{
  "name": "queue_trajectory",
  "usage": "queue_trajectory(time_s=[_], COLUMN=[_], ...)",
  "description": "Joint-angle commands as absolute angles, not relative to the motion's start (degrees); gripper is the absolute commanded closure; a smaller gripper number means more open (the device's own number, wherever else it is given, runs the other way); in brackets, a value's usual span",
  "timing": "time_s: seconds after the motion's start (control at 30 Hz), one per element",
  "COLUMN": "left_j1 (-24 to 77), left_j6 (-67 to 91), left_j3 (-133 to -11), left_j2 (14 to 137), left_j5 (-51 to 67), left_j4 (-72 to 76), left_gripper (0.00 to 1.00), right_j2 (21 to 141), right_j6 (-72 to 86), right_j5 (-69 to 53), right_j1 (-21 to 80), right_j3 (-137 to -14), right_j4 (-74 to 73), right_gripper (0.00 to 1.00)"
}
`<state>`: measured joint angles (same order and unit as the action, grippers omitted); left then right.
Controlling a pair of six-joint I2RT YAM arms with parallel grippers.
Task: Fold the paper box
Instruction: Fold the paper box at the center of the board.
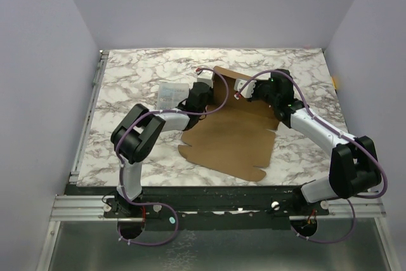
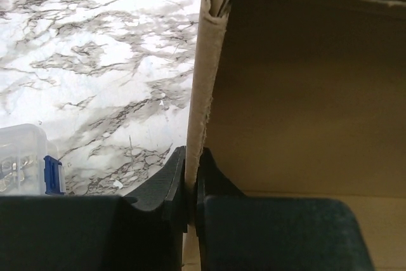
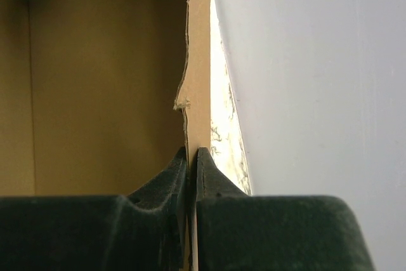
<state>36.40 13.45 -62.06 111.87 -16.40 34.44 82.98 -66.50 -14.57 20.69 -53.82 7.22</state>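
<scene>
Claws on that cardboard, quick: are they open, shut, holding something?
The left gripper: shut, pinching an upright flap of the paper box.
The right gripper: shut, pinching another upright edge of the same box.

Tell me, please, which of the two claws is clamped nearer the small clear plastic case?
The left claw, pinching the upright left flap of the plain brown cardboard box; the right claw grips the opposite flap.

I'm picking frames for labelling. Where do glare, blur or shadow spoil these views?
Top view: even light, sharp, box clear. Left wrist: box interior dim, left gripper a dark, soft mass. Right wrist: table strip past the box edge blown out white, right gripper dark.
</scene>
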Motion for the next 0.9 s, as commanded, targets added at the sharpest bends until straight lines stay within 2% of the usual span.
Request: queue_trajectory(time_s=[0.0, 0.4, 0.67, 0.73, 0.83, 0.87], left_j1=[36.84, 39.24, 39.25, 39.18, 39.19, 39.13], left_j6=[10.51, -1.50, 0.52, 2.65, 4.99, 5.74], left_j3=[-61.99, -61.72, -61.50, -61.46, -61.35, -61.20], left_j2=[113.67, 114.82, 114.98, 114.63, 113.91, 113.58], left_j5=[-20.45, -27.48, -26.43, -25.92, -25.39, -25.02], left_j4=[37.09, 37.98, 38.14, 38.11, 38.17, 38.15], left_gripper=[1.00, 1.00, 1.00, 0.93, 0.73, 0.70], right_j2=[83.83, 84.20, 84.37, 84.37, 84.10, 84.11], right_j6=[-63.09, -62.29, -61.57, -61.38, -60.96, -60.77], right_j5=[-19.47, -19.51, -19.77, -19.74, -19.88, -19.94], right_j1=[21.71, 21.96, 21.92, 21.93, 21.88, 21.87], right_j3=[-53.41, -54.03, -54.15, -54.11, -54.18, -54.26], right_j4=[0.57, 0.19, 0.18, 0.10, 0.09, 0.10], right_gripper=[0.91, 0.91, 0.91, 0.91, 0.92, 0.91])
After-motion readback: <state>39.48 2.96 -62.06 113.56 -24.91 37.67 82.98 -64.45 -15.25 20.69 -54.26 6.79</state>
